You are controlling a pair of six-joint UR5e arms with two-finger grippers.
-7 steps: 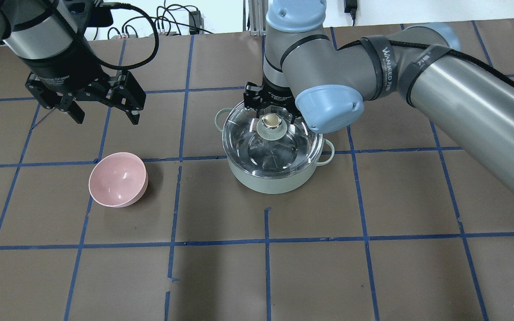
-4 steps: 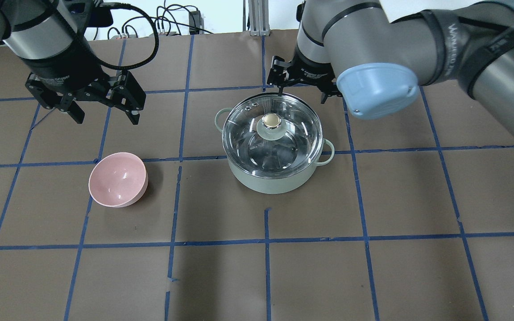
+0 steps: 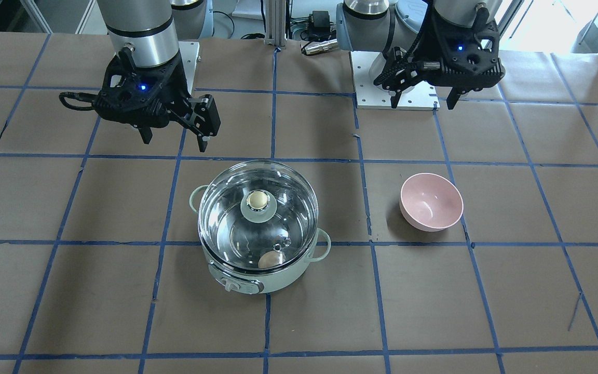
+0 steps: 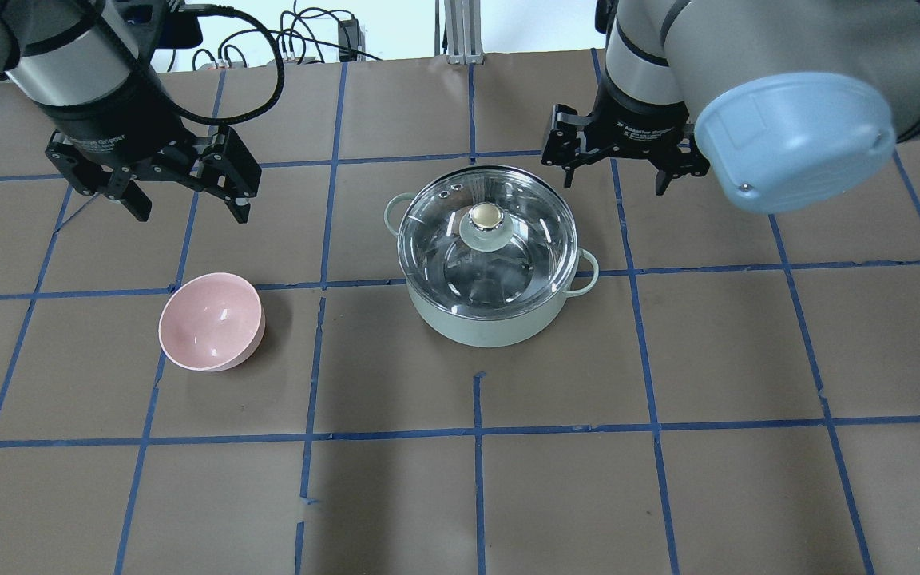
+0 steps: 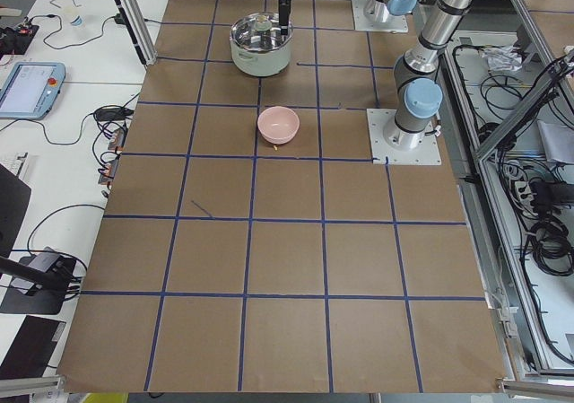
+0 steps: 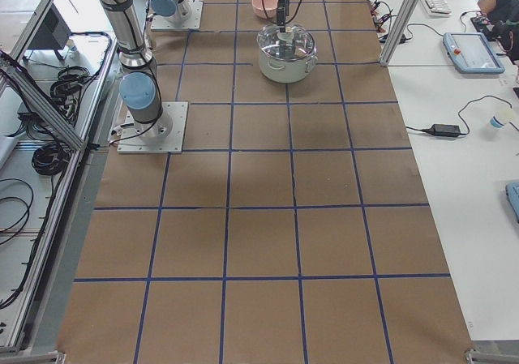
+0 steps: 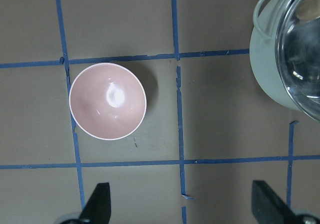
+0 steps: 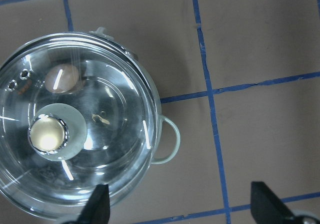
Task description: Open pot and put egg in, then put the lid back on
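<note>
Glass lid (image 4: 485, 239) sits on the mint pot (image 4: 492, 323), brown egg (image 3: 271, 259) inside — right gripper (image 4: 613, 182) hangs near the pot, left gripper (image 4: 190, 212) well apart; both open, empty.

Pot (image 7: 265, 69) was cut by the left wrist view's right edge, egg (image 8: 62, 78) showed dimly through the glaring lid (image 8: 117, 114), left pincer (image 7: 182, 206) and right pincer (image 8: 182, 206) were cropped to tips by bottom edges.

We see a clear glass lid (image 4: 488, 247), a smooth enamel-like pot (image 4: 476, 327), a glossy bowl (image 4: 211, 319) and a matt paper-covered table (image 4: 668, 495).
</note>
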